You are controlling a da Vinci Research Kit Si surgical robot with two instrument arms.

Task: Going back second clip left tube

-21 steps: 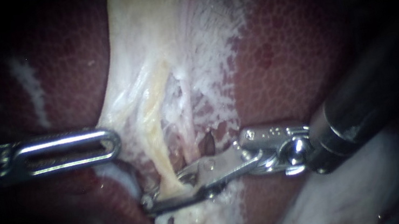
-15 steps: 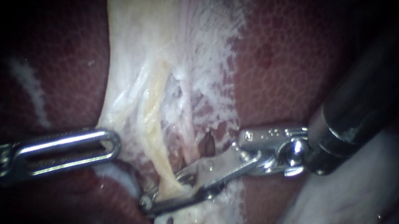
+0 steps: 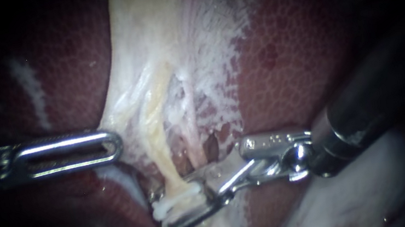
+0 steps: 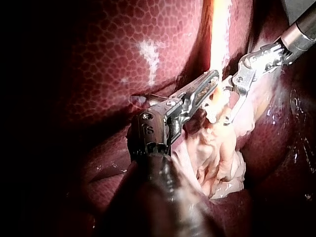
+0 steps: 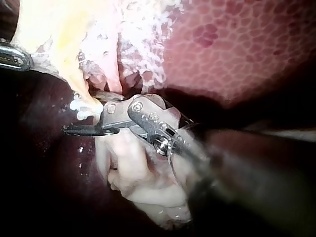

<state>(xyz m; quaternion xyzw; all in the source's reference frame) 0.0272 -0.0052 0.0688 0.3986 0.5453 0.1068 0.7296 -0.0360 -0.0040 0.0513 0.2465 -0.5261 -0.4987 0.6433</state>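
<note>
Right instrument [image 3: 182,206], jaws apart astride the left tube [image 3: 158,138], a white clip [image 3: 176,200] between them. Left instrument [image 3: 116,144] clamps pale tissue [image 3: 126,104]. Best to withdraw straight along the shaft, without snagging the clip.

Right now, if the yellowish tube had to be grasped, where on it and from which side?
Likely the bare yellowish span of the tube just above the white clip, approached from the view's right, jaws crossing it. That stretch stands taut, with a gap showing beside it; lower down, the clip and my right instrument's open jaws take up the room.
</note>
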